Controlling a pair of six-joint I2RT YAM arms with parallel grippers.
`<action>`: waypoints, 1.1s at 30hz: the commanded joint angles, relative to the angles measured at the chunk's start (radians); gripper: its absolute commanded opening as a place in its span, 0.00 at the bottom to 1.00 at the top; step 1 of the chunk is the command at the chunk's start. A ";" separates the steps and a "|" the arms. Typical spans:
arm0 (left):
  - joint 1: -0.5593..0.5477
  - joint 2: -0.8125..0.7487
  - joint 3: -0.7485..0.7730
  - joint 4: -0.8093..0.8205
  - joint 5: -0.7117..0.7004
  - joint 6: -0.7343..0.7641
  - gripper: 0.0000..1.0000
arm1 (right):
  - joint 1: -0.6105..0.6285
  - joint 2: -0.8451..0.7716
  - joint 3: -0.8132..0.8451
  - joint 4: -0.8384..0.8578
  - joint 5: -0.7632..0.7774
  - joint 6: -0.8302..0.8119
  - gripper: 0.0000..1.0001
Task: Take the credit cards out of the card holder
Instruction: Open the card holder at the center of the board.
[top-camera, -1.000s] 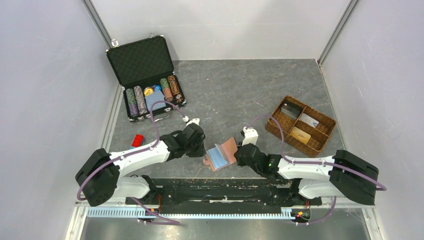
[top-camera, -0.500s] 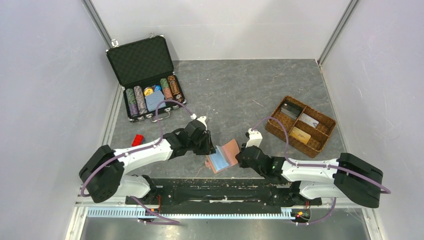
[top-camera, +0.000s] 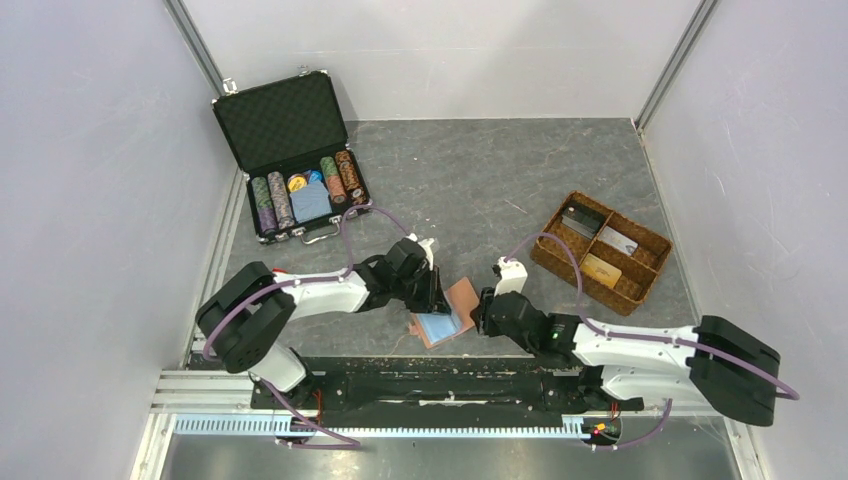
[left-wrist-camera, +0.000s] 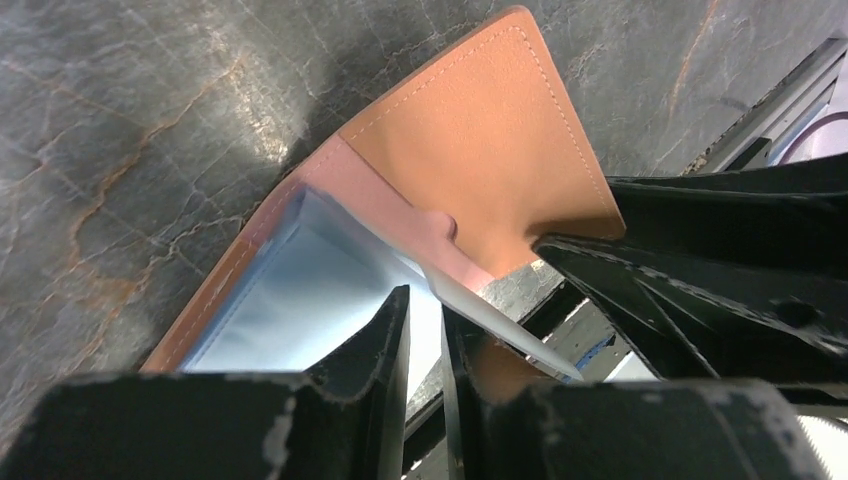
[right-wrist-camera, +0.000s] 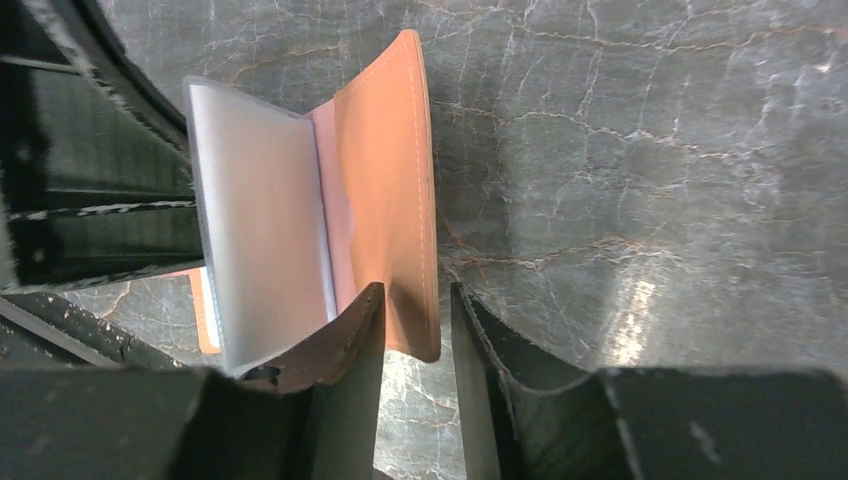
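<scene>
As card holder (left-wrist-camera: 480, 150) gapes crosswise, left claw (left-wrist-camera: 425, 335) seemingly pinches it; right claw (right-wrist-camera: 415, 315) released.

We see a tan-brown card holder (top-camera: 447, 312) lined pale blue, a dark grey veined table (top-camera: 480, 180), a black chip case (top-camera: 282, 120), a brown woven tray (top-camera: 580, 284).

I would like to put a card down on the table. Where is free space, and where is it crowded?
Free: the wide table stretch between the chip case and the woven tray, up to the back wall. Crowded: the near middle, where the left gripper and right gripper meet at the card holder.
</scene>
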 joint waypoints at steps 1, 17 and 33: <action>0.002 0.037 0.044 0.096 0.060 -0.020 0.23 | 0.007 -0.096 0.051 -0.110 0.034 -0.119 0.35; 0.002 0.134 0.132 0.017 -0.019 0.015 0.24 | 0.007 -0.114 0.088 0.086 -0.252 -0.308 0.26; 0.002 0.180 0.146 0.010 -0.002 0.015 0.24 | 0.016 -0.198 0.167 -0.055 -0.171 -0.296 0.43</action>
